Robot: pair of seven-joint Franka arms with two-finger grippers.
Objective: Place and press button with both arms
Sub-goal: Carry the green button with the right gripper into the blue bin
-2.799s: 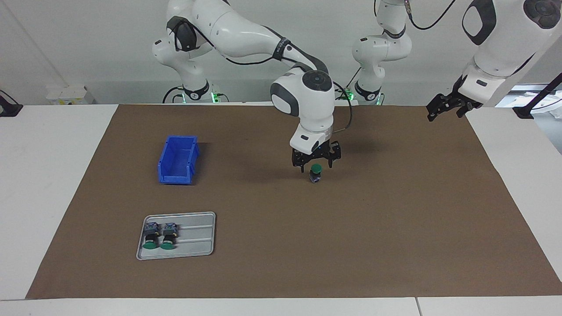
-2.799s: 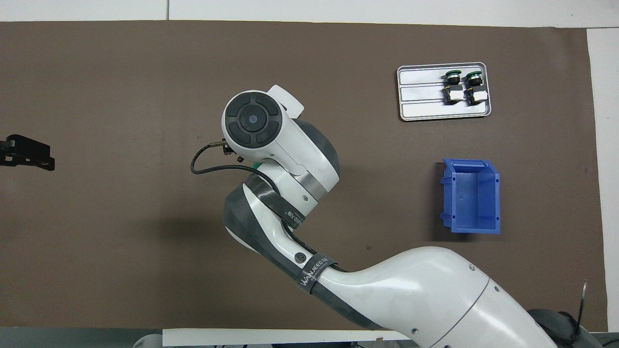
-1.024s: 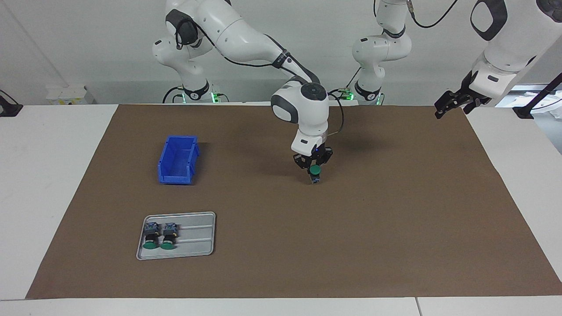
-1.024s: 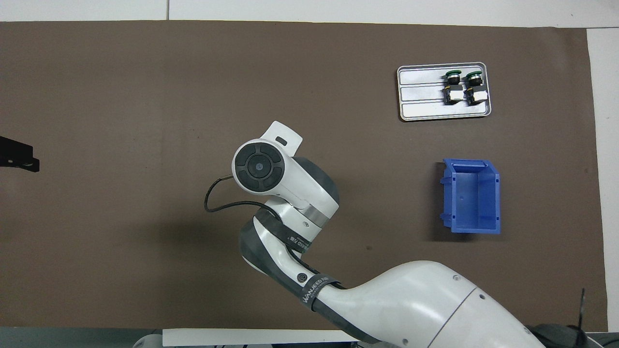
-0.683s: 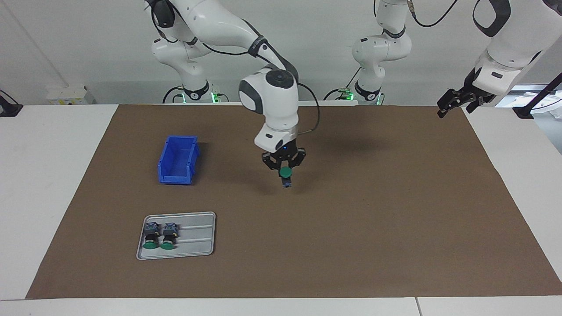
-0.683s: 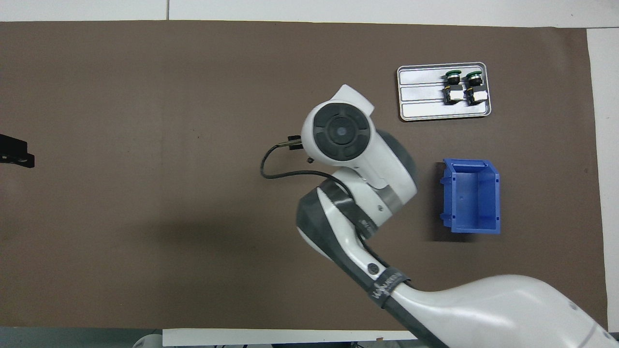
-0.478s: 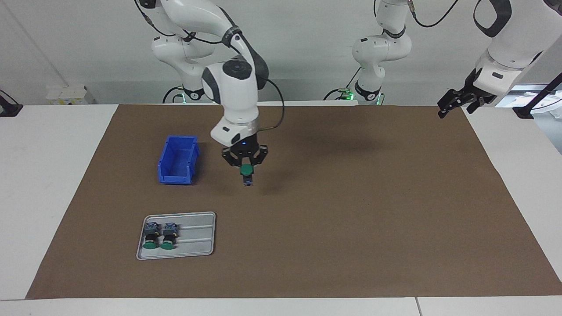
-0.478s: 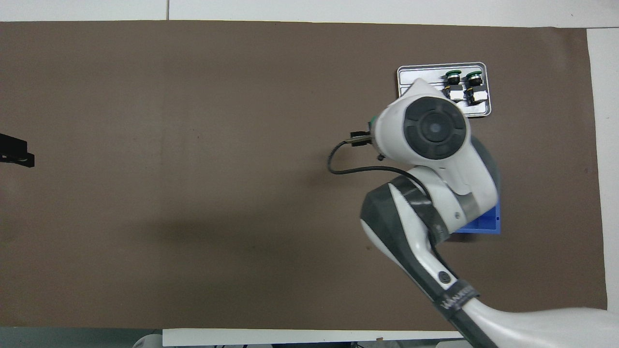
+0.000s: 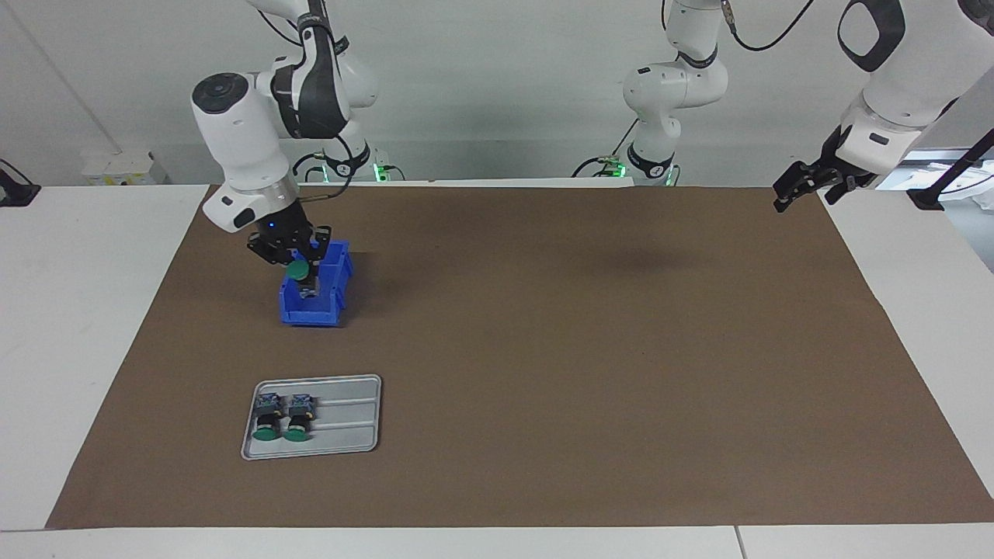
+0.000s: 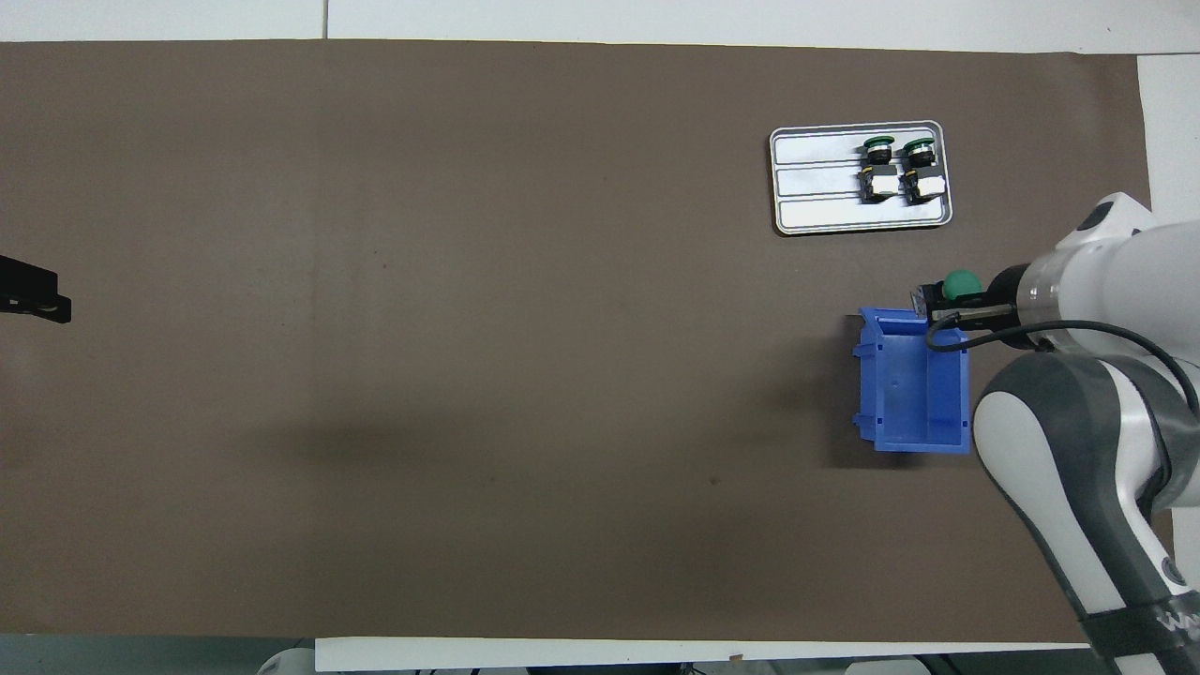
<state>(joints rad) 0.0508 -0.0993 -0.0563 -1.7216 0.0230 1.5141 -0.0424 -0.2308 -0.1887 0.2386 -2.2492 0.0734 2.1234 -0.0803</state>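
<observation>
A robotics lab: two white jointed arms (image 9: 256, 116) bolted at the 12 o'clock edge of a white desk (image 9: 70, 310) under a brown mat (image 9: 621, 373), cables trailing along bare white walls, a blue parts bin (image 9: 314, 299) and a metal tray (image 9: 342, 419) laid out.

The right gripper (image 9: 297, 260) covers part of the blue bin (image 9: 314, 303) in the facing view, so the bin's floor under the gripper cannot be read. In the overhead view the button (image 10: 960, 284) shows only its green cap beside the gripper; whether its lower end touches the bin cannot be told. The left gripper (image 10: 33, 295) is cut off by the overhead picture's edge. Both arms run out of the facing picture's top.
</observation>
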